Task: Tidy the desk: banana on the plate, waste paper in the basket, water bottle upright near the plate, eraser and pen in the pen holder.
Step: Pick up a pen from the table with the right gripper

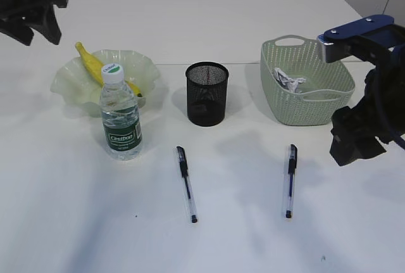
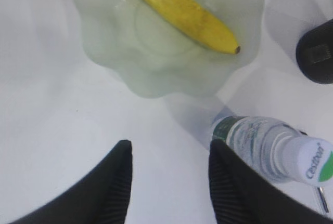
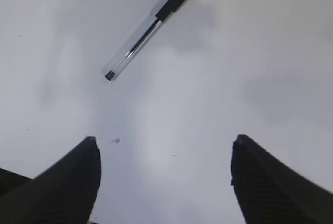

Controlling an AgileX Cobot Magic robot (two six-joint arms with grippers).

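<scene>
already banana (image 1: 90, 64) on plate (image 1: 66, 80)

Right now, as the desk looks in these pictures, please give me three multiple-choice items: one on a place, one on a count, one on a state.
1. Where is the banana?
A. in the basket
B. on the plate
C. beside the pens

2. How many pens lie on the table?
A. one
B. two
C. three

3. How is the water bottle?
A. upright, cap on
B. on its side
C. upright, cap off

Key:
1 B: the banana lies across the green plate.
2 B: a left pen and a right pen lie in front of the pen holder.
3 A: the bottle stands before the plate, its white cap on.
</scene>
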